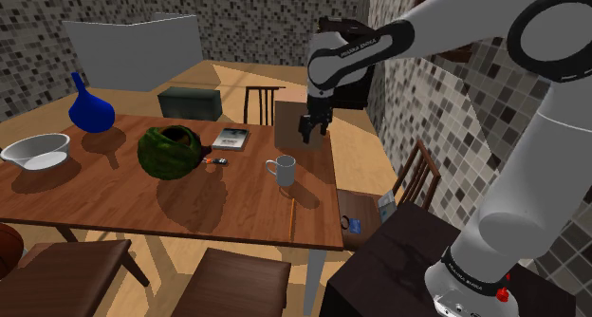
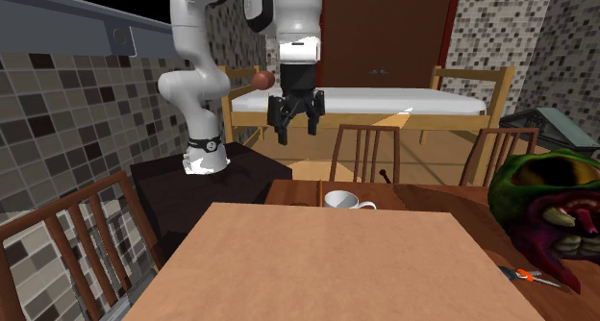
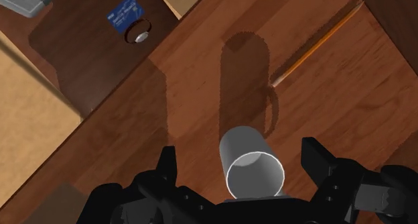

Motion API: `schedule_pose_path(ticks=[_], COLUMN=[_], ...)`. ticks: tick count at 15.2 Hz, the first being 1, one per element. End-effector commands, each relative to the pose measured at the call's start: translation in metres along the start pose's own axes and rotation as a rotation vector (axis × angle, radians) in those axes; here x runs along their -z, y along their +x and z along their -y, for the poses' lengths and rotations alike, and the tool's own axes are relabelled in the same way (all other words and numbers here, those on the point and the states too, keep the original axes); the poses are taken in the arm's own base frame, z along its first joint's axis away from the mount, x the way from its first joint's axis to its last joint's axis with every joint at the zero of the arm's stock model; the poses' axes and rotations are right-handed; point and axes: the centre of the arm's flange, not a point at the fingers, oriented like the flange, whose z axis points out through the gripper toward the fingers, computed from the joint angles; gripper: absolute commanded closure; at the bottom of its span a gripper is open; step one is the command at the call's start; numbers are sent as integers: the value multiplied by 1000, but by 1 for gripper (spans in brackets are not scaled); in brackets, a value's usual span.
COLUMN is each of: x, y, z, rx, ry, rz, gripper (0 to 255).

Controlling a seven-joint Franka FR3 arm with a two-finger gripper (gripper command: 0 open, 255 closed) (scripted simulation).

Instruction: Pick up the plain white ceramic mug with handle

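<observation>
A plain white mug (image 1: 283,170) stands upright on the wooden table (image 1: 114,196) near its right end in the shoulder view, handle pointing to that view's left. My black gripper (image 1: 313,128) hangs open in the air above it and a little farther back, touching nothing. In the second exterior view the gripper (image 2: 296,117) hovers well above the mug (image 2: 343,200). Looking down the hand, the mug's open rim (image 3: 251,165) sits between the spread fingers (image 3: 167,163) of the gripper (image 3: 242,161), with gaps on both sides.
A green monster-head figure (image 1: 171,152), a book (image 1: 231,139), a brown box (image 1: 296,125), a blue vase (image 1: 91,109) and a white bowl (image 1: 36,151) share the table. An orange pencil (image 3: 318,45) lies near the mug. Chairs (image 1: 422,177) ring the table.
</observation>
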Motion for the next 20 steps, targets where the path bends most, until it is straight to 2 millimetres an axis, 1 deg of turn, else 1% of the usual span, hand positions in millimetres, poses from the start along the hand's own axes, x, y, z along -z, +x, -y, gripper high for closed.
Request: schedule_pose_path(ticks=[1, 10, 17, 19, 20], x=[-18, -99, -136, -139, -139], y=[22, 110, 111, 111, 111], z=[1, 6, 5, 5, 5], rx=[0, -2, -2, -2, -2], ry=[-4, -21, -21, -21, -21], rz=[5, 30, 30, 30, 30], gripper=[0, 0, 0, 0, 255])
